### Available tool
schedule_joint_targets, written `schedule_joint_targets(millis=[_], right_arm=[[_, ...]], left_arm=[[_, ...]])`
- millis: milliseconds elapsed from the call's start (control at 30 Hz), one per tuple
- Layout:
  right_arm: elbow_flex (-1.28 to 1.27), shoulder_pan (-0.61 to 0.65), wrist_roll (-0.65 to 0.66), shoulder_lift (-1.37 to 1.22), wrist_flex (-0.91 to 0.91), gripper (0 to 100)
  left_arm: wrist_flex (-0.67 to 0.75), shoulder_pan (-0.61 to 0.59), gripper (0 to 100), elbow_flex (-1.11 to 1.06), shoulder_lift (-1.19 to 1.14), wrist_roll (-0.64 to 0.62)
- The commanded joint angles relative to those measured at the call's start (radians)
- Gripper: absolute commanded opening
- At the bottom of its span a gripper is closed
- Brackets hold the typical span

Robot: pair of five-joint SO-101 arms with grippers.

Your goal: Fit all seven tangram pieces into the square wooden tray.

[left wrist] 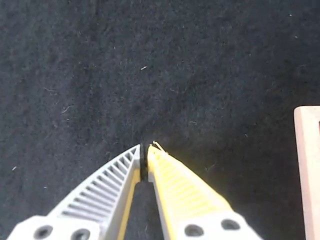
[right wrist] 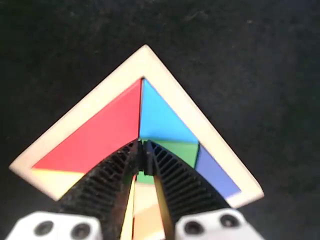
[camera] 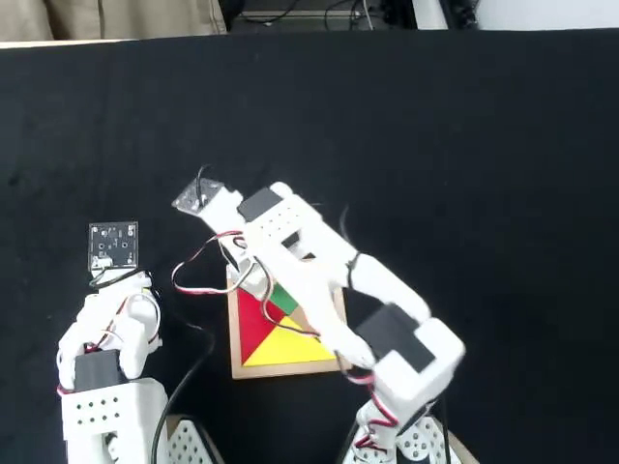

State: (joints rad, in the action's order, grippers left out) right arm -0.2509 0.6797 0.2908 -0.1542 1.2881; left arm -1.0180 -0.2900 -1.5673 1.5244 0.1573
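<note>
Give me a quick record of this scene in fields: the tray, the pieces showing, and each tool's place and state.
Tray: square wooden tray on black cloth, between the arms.
Pieces in tray: red triangle, blue triangle, green piece, darker blue piece, yellow piece.
Left tool: shut, over bare cloth beside the tray's edge.
Right tool: shut, over the tray's middle where the pieces meet.
Hidden: part of the tray lies under the right arm, so the piece count is unclear.

The black-covered table (camera: 464,145) carries the wooden tray (camera: 280,368), seemingly flat.
</note>
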Motion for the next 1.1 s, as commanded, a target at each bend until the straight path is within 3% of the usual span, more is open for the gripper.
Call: schedule_joint_targets(millis=[0, 67, 233, 400, 533, 700, 1067], right_arm=[[-0.051, 0.023, -0.002, 0.269, 0.040, 1.1], [-0.154, 0.058, 0.025, 0.389, 0.037, 1.1], [-0.421, 0.198, 0.166, 0.473, -0.034, 1.1], [-0.483, 0.215, 0.175, 0.450, -0.048, 1.1], [-0.545, 0.302, 0.229, 0.427, -0.054, 1.1], [-0.585, 0.377, 0.227, 0.384, -0.077, 1.1], [-0.530, 0.373, 0.227, 0.206, -0.089, 1.1]], left_arm=[[0.014, 0.005, 4, 0.010, 0.006, 0.006], [0.014, -0.016, 4, 0.016, 0.006, -0.002], [0.014, -0.229, 4, 0.070, 0.006, -0.117], [0.041, -0.306, 4, 0.073, 0.006, -0.150], [0.034, -0.389, 4, 0.096, 0.006, -0.181], [0.011, -0.406, 4, 0.104, 0.006, -0.178], [0.009, -0.403, 4, 0.104, 0.006, -0.152]])
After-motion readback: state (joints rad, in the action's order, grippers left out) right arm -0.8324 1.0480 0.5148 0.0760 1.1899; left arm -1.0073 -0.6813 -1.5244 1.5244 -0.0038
